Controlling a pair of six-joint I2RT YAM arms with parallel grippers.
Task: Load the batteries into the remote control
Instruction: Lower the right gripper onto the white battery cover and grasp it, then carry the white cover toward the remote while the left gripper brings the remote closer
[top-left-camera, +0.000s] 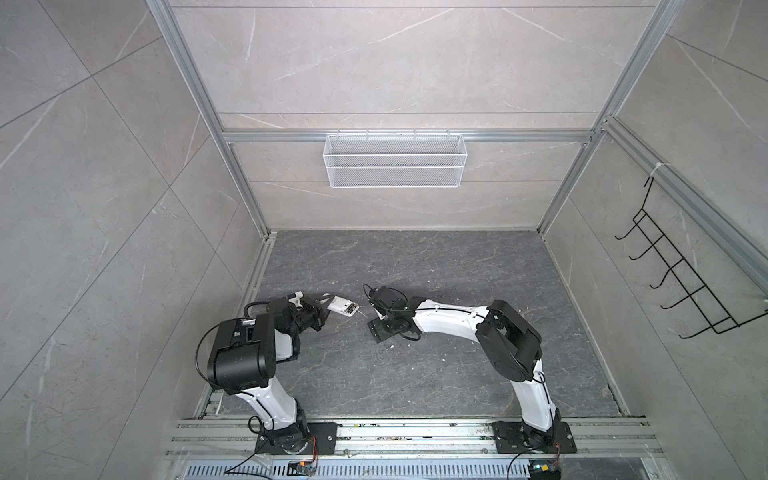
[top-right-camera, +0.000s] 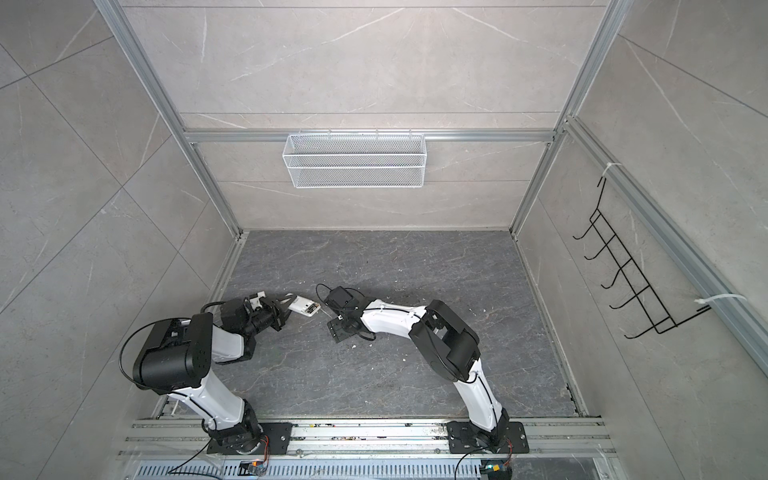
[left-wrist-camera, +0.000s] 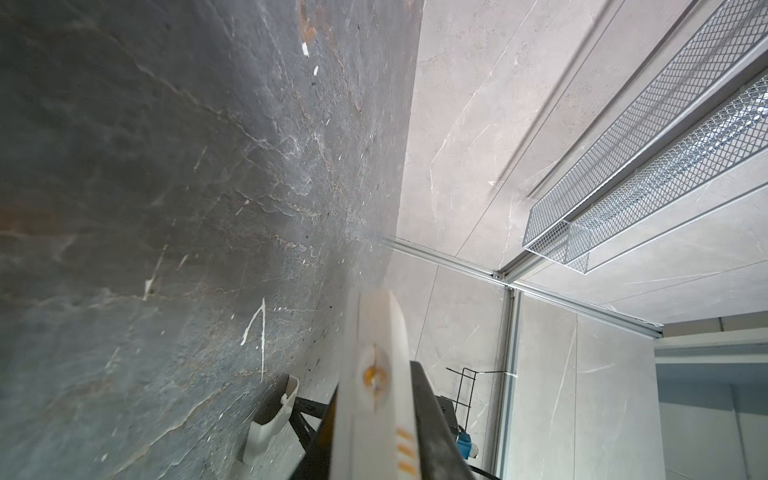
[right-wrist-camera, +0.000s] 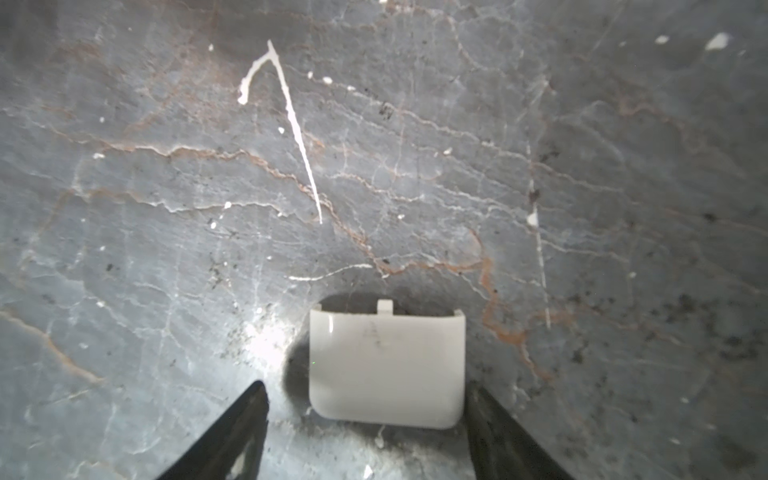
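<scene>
The remote control (top-left-camera: 341, 306) is sitting clamped between the left fingers (left-wrist-camera: 432, 424), which are pinching its front and back faces near one end. Its long axis is running straight out from those fingers toward the right fingers (right-wrist-camera: 237, 436), roughly level, with the back facing up and the uncovered battery bay at the end farthest from the left fingers. In a top view dark shapes with gold glints are filling that bay; these are probably the batteries (top-left-camera: 352, 308), already seated, though they are too small there and too blurred in the left wrist view to be sure. So the step in hand is looking like the closing one: fetching the cover (right-wrist-camera: 386, 365). That small white piece is lying flat on the counter (right-wrist-camera: 582, 166) between the right fingers, which are standing wide, one close by each side edge, with its little tab pointing out ahead of the fingertips. The next move is calling for those fingers to close on the two side edges, lift the cover, and bring its tab end squarely to the open bay, with the left fingers bracing the remote.
</scene>
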